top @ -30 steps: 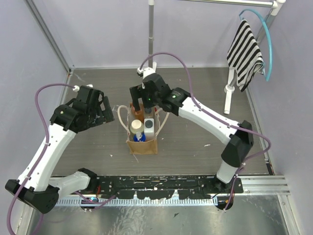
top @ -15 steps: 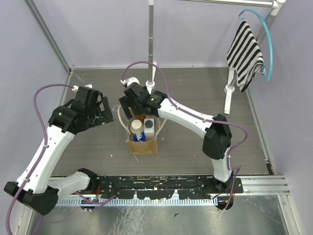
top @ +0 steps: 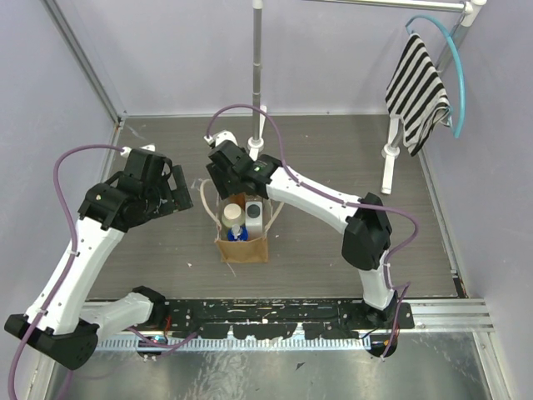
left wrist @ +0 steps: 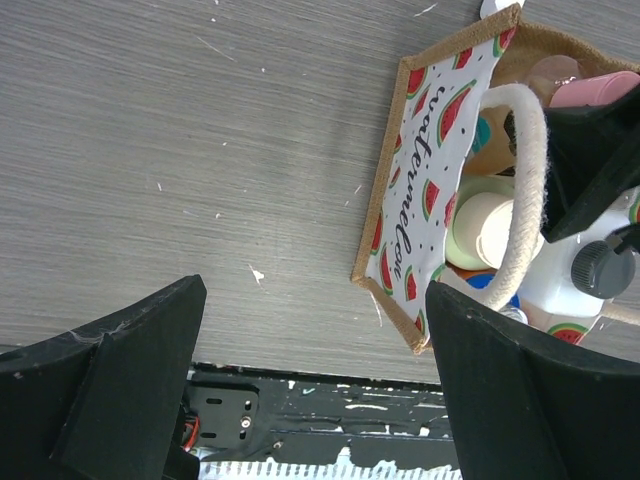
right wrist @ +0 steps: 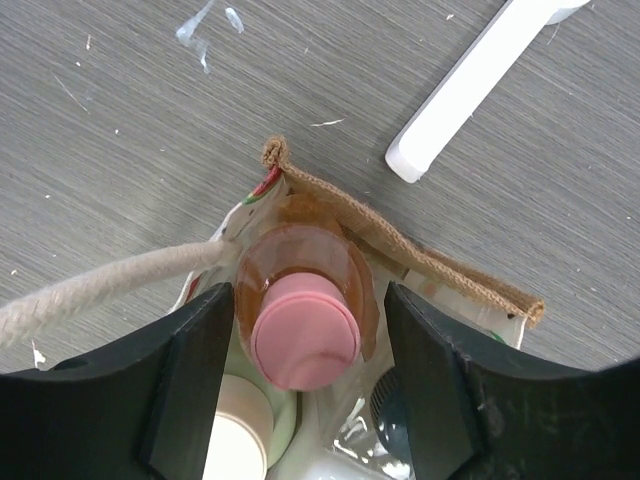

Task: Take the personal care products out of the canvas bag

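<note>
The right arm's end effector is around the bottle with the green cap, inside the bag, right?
Almost. The cap is pink, not green. The right wrist view shows the right end effector with a finger on each side of the pink-capped bottle, which is inside the canvas bag.

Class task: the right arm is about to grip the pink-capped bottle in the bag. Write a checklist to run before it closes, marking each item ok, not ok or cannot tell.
1. Right gripper open: ok, its fingers stand wide apart.
2. Pink-capped bottle between the fingers: ok, centred in the wrist view.
3. Fingers low enough on the bottle: cannot tell.
4. Rope handle out of the grip: ok, it runs outside one finger.
5. Canvas bag steadied: not ok, the left gripper is open and apart from it.
6. Cream-capped bottle clear of the closing finger: cannot tell, it sits close.
</note>
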